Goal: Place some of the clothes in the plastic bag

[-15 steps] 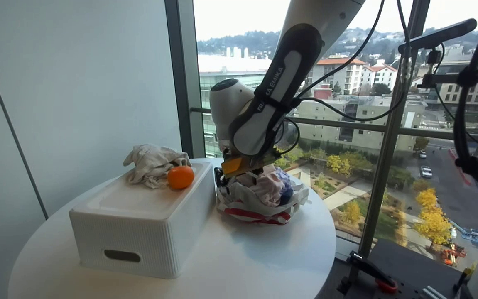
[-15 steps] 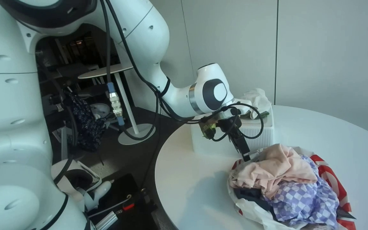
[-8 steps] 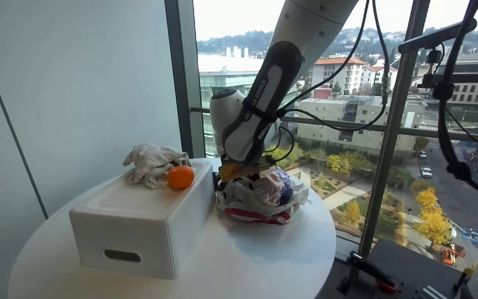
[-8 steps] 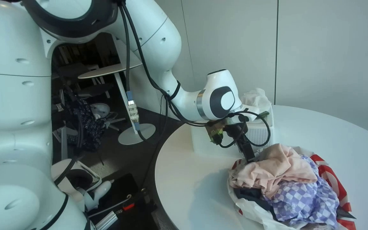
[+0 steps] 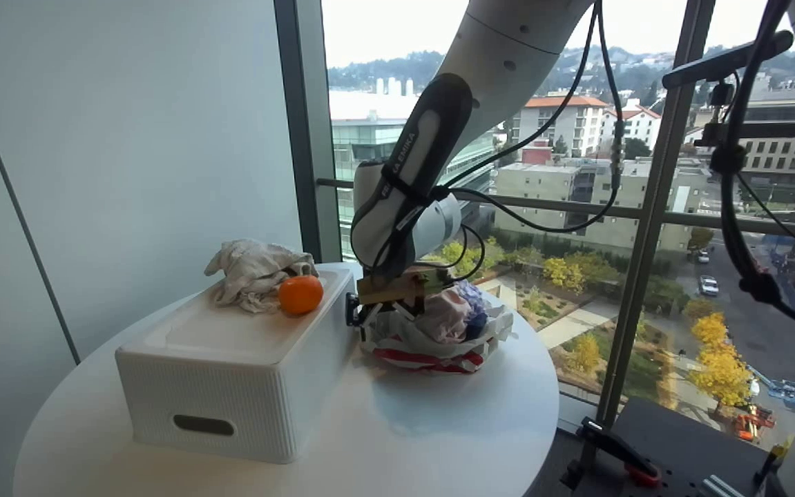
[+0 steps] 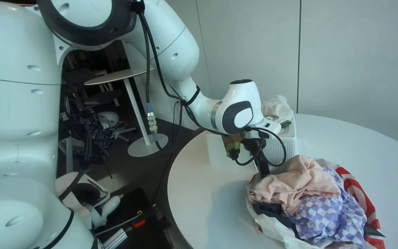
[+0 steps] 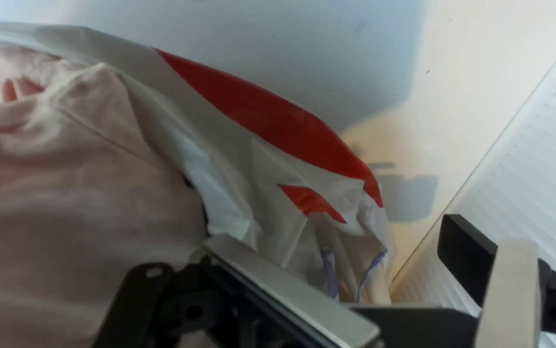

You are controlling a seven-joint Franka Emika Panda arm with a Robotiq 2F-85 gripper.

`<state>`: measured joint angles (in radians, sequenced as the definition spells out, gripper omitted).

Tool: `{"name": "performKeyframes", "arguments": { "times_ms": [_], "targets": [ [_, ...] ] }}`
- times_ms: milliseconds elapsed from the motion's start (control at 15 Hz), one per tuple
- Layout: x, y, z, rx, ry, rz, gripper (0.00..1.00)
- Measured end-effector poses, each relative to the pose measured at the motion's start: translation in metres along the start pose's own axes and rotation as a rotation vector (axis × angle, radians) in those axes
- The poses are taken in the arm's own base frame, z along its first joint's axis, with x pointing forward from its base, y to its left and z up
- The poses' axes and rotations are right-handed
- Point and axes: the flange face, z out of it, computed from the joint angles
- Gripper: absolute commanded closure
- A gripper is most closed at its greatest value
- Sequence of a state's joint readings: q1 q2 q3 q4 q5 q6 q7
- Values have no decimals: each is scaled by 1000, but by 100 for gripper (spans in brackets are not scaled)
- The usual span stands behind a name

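Observation:
The white and red plastic bag (image 5: pixel 432 360) sits on the round table, and also shows in an exterior view (image 6: pixel 360 195) and the wrist view (image 7: pixel 258 116). Pink cloth (image 6: pixel 299 181), purple-white checked cloth (image 6: pixel 326 216) and dark navy cloth (image 6: pixel 271 211) lie bunched in it. The pink cloth fills the left of the wrist view (image 7: pixel 65 193). My gripper (image 5: pixel 385 321) is open, low at the bag's box-side edge. In the wrist view my gripper (image 7: pixel 338 241) has wide-apart fingers, with bag plastic between them and one finger beside the box. Whether the fingers touch the plastic is unclear.
A white ribbed box (image 5: pixel 204 407) stands close beside the bag. A beige cloth (image 5: pixel 252 273) and an orange fruit (image 5: pixel 300 295) lie on its lid, with something green (image 6: pixel 285 123) also there. Cables (image 6: pixel 271 133) loop at the wrist. A window stands behind the table.
My gripper has moved down and toward the box, to the bag's near-box edge. The bag and the clothes stay about where they were.

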<state>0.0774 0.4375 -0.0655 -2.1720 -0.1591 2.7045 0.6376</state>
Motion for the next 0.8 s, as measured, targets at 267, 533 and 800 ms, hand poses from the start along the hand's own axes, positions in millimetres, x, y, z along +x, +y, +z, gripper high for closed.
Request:
{"name": "performKeyframes", "arguments": {
  "times_ms": [267,533,800],
  "targets": [
    [7,23,16,-38,-7,32,26],
    [15,47,30,-64,-13,75,55],
    [15,46,29,-49,-23,77,84]
  ]
}}
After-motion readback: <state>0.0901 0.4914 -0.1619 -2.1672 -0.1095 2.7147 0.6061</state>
